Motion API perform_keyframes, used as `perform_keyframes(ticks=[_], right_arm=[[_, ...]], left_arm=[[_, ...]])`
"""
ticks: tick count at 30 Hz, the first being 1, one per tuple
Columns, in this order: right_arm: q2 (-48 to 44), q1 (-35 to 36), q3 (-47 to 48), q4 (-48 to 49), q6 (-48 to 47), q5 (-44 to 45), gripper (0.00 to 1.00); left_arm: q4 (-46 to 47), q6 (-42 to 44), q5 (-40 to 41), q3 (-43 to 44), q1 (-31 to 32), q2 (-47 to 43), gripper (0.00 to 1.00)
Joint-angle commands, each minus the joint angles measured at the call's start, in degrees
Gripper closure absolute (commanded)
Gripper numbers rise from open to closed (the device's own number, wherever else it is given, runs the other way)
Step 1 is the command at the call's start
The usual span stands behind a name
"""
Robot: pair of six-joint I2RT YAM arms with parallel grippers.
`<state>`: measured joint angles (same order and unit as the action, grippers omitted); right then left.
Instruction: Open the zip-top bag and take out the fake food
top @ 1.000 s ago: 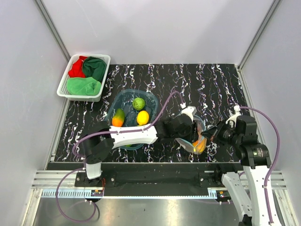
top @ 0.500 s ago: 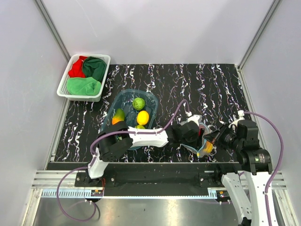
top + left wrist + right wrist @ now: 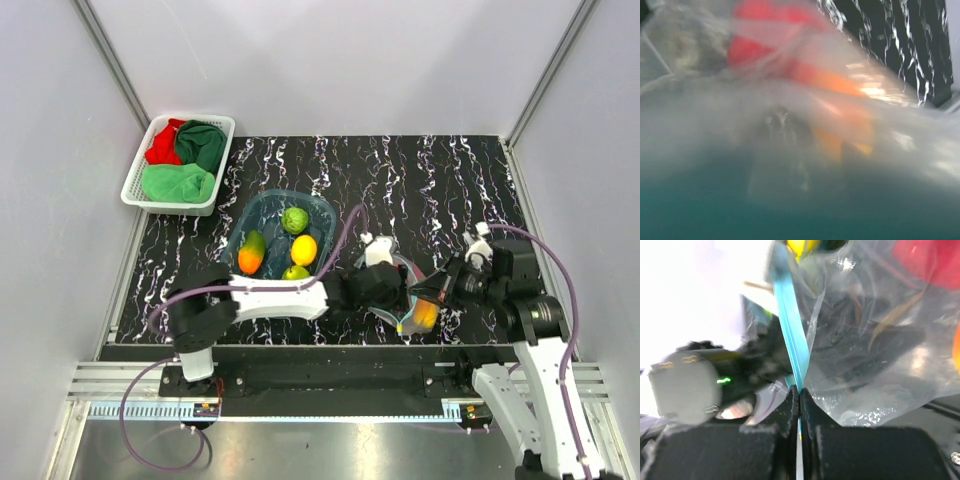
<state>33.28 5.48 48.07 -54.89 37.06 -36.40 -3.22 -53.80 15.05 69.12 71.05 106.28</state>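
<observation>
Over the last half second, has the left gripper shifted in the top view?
Yes. The left gripper has drawn back to the left, ending nearer the blue tub than before.

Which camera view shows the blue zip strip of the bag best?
The right wrist view: the zip strip runs sharp and close down into the shut right tool, which pinches it. The top external view shows the zip-top bag only small between the arms. The left wrist view shows only blurred plastic.

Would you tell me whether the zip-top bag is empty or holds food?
Not empty: red and orange fake food shows through the clear zip-top bag.
</observation>
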Motion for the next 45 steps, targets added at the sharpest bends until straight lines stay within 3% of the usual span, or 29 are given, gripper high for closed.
perform_keyframes(ticks=[1, 6, 9, 17, 20, 29, 35, 40, 42, 45], right_arm=[[4.77, 2.25, -1.15, 9.71, 1.44, -15.27, 1.00], [5.48, 2.87, 3.16, 10.16, 1.35, -13.88, 1.00], [5.83, 2.79, 2.12, 8.14, -1.72, -7.65, 1.00], [4.61, 2.87, -1.23, 3.83, -5.15, -1.13, 1.00], [3.81, 2.87, -0.61, 2.25, -5.77, 0.45, 1.00], [3.20, 2.79, -1.93, 2.34, -4.98, 0.10, 1.00], [2.85, 2.87, -1.49, 2.34, -4.54, -0.60, 1.00], [2.32, 2.87, -1.58, 2.34, -4.28, -0.60, 1.00], [2.06, 2.87, -1.67, 2.25, -4.45, -0.51, 1.00], [2.14, 2.87, -1.49, 1.98, -5.32, 0.19, 1.00]], left_arm=[[-5.02, 1.33, 10.44, -3.63, -0.21, -11.77, 0.26], [-7.49, 3.26, 9.40, -4.79, -0.21, -17.07, 0.26], [-9.77, 4.14, 6.05, -1.90, -0.29, -14.54, 0.26], [-8.99, 2.21, 0.95, 5.31, -0.12, -3.11, 0.48], [-5.67, 1.24, -1.41, 5.76, -0.21, -0.82, 0.51], [-3.72, -1.39, -4.32, 7.25, 0.32, 5.24, 0.47], [-0.22, -3.24, -5.38, 5.68, 0.67, 7.62, 0.27], [1.38, -3.94, -4.16, 4.27, 0.76, 8.94, 0.24], [2.69, -3.60, -4.06, 3.13, 0.67, 9.03, 0.28], [2.35, -2.02, -3.01, 2.51, 0.67, 7.81, 0.58]])
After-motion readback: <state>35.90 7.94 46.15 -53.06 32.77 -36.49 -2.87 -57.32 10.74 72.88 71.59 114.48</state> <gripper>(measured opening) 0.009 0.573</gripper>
